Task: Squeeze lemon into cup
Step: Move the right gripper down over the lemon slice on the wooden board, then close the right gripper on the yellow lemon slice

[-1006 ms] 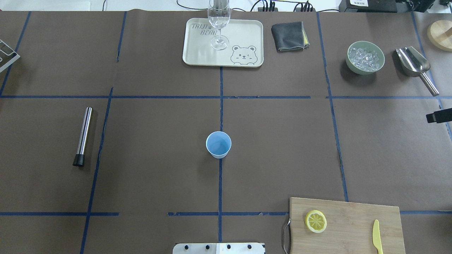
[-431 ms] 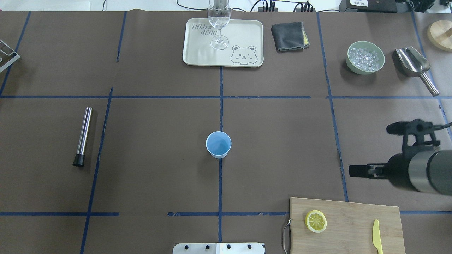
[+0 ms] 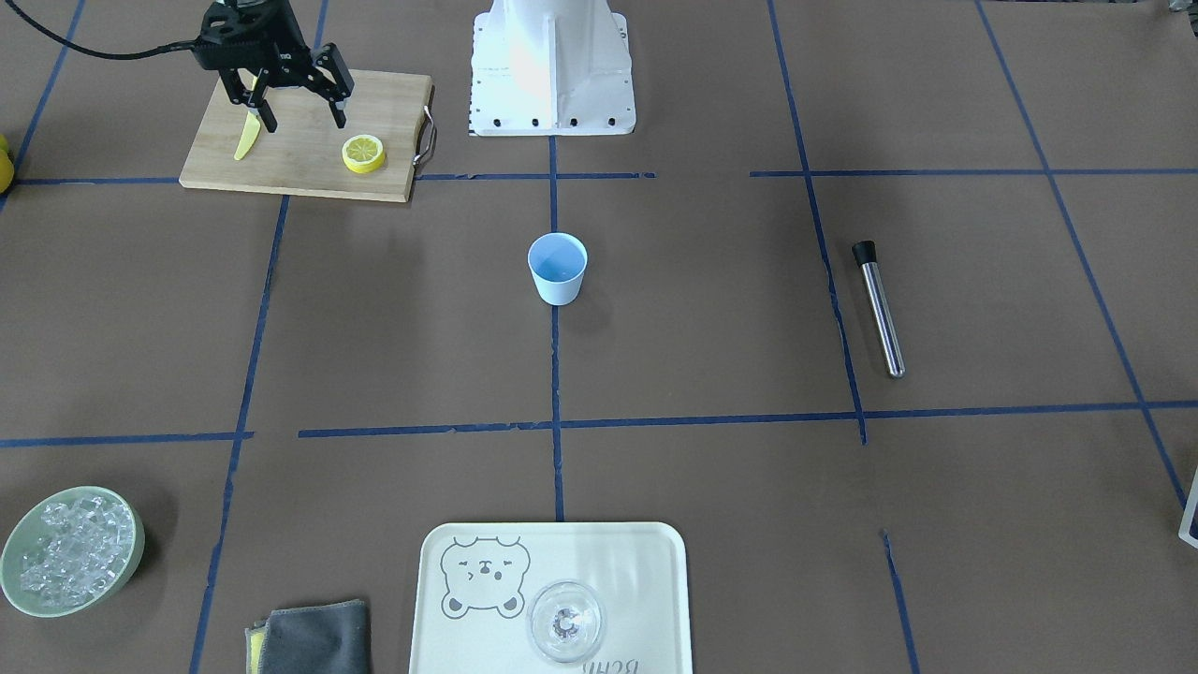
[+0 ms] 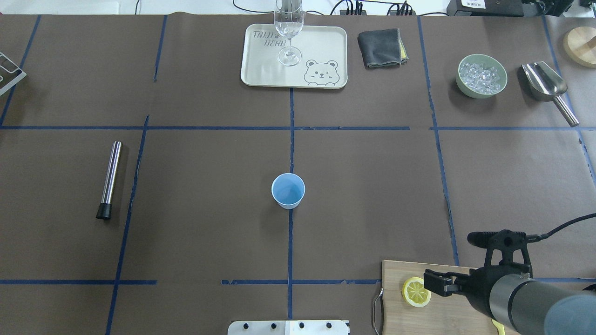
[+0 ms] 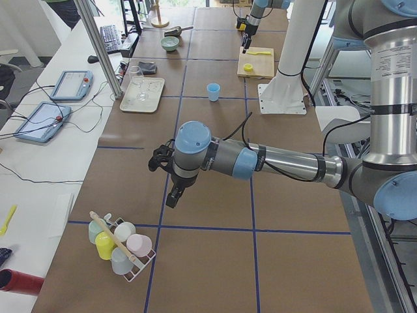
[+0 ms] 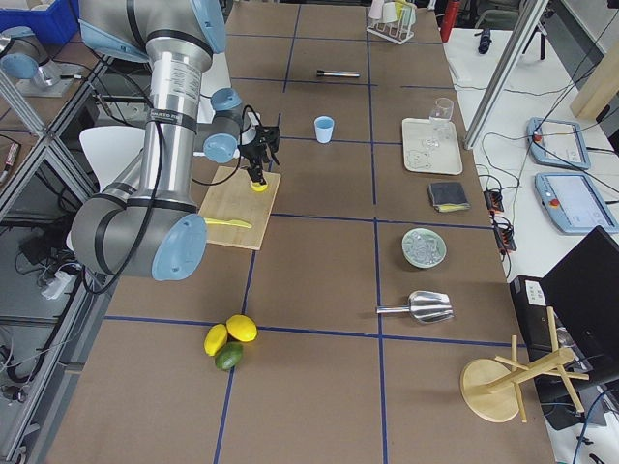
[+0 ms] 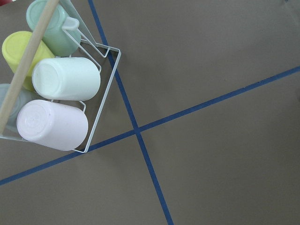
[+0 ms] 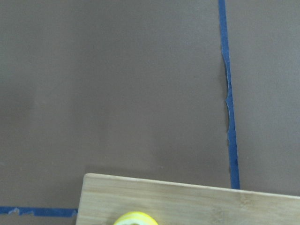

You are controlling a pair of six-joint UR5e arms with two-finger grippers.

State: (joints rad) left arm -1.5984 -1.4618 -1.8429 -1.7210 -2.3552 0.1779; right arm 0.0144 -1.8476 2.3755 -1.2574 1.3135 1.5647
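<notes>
1. The lemon [image 4: 416, 291] lies flat on the cutting board [image 4: 409, 321], on the robot's right side, so I'd guess this grab is the right arm's job.
2. The right gripper [image 3: 306, 120] hangs over the board just beside the lemon. Its jaws are spread wide with nothing in them, and it looks lined up for a pick.
3. The cup [image 4: 288, 190] stands upright in the middle of the table [image 4: 186, 209], well apart from the board, mouth up to catch juice.
4. The left gripper [image 5: 172, 195] is way off by some pastel mugs [image 7: 65, 78]. It's open.
</notes>
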